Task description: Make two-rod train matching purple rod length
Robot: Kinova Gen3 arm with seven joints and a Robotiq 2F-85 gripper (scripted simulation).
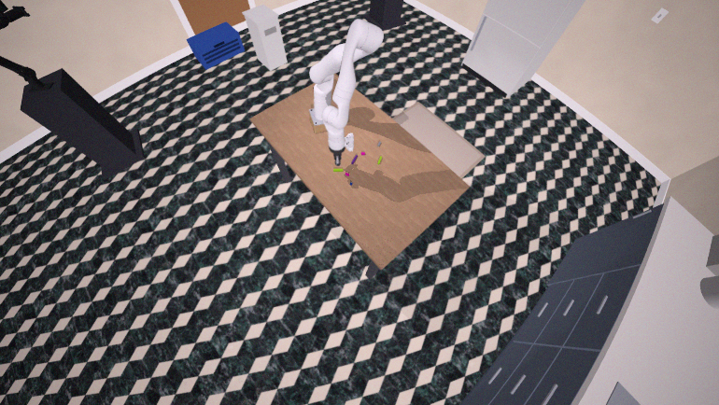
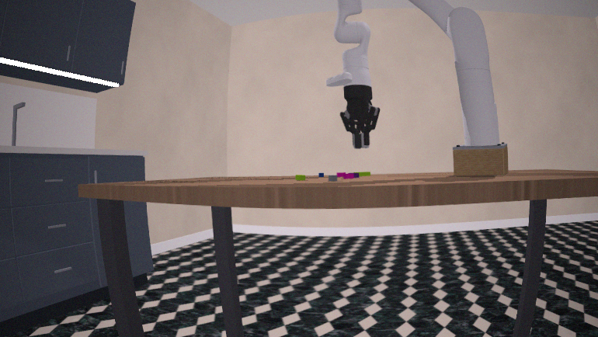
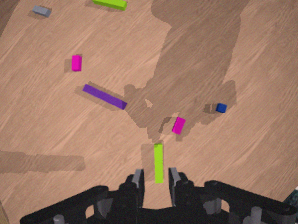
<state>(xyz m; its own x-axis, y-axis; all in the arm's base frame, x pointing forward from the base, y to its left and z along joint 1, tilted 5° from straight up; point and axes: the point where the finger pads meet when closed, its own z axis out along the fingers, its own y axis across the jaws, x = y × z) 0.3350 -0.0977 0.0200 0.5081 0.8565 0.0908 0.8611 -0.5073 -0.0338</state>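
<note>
My gripper (image 1: 337, 164) (image 2: 360, 147) (image 3: 156, 178) is partly open and empty, well above the table. In the wrist view a lime rod (image 3: 158, 164) (image 1: 337, 170) (image 2: 364, 173) lies below and between the fingertips. A blue rod (image 3: 221, 108) (image 1: 350, 183) (image 2: 321, 175) lies to its upper right. A magenta rod (image 3: 179, 125) (image 1: 346, 174) lies between these two, apart from both. The purple rod (image 3: 104, 97) (image 1: 354, 159) lies slanted to the left.
A second magenta rod (image 3: 76, 63) (image 1: 362, 153), a grey rod (image 3: 42, 11) (image 1: 379, 144) (image 2: 332, 178) and a second lime rod (image 3: 110, 4) (image 1: 380, 160) (image 2: 300, 178) lie farther up in the wrist view. The arm's base stands on the wooden table (image 1: 382, 236).
</note>
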